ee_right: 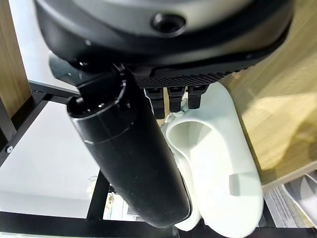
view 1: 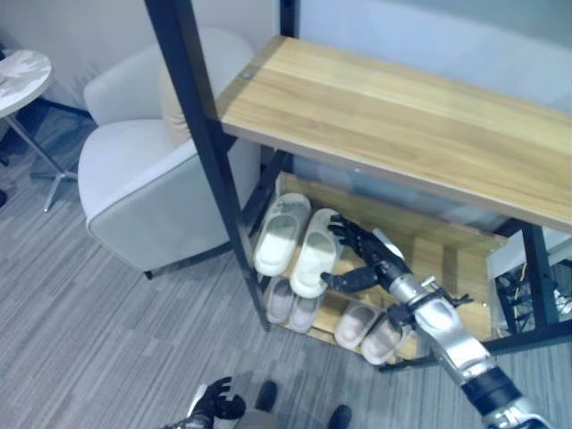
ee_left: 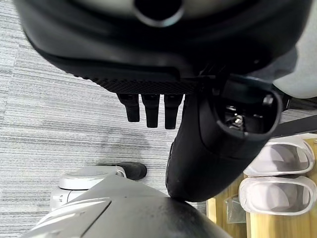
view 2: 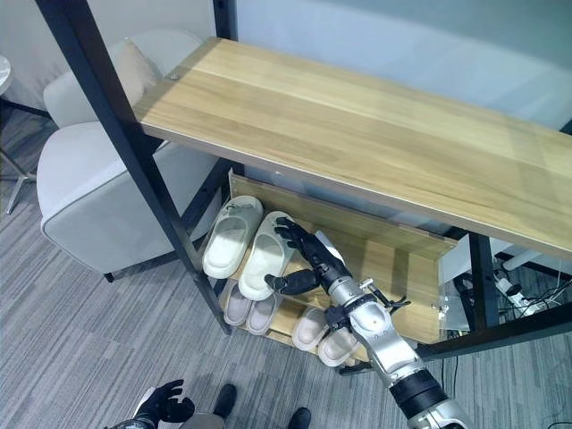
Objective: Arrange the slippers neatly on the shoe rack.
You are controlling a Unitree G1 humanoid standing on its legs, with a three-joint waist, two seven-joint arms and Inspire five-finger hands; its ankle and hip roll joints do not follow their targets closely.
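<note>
Two white slippers lie side by side at the left end of the rack's middle shelf (view 1: 447,255): the left one (view 1: 281,232) and the right one (view 1: 313,255). My right hand (view 1: 371,259) reaches in under the top shelf to the right slipper's (ee_right: 218,163) right side. Its fingers (view 1: 349,234) rest on the slipper's far end and its thumb (view 1: 341,281) points along the near side, so the hand is open. My left hand (view 1: 214,404) hangs low over the floor, relaxed and holding nothing.
The wooden top shelf (view 1: 402,116) overhangs the work. A black post (view 1: 210,152) stands just left of the slippers. Two more pale pairs (view 1: 292,304) (view 1: 371,331) lie on the bottom shelf. A grey armchair (view 1: 152,179) and a round table (view 1: 18,76) stand to the left.
</note>
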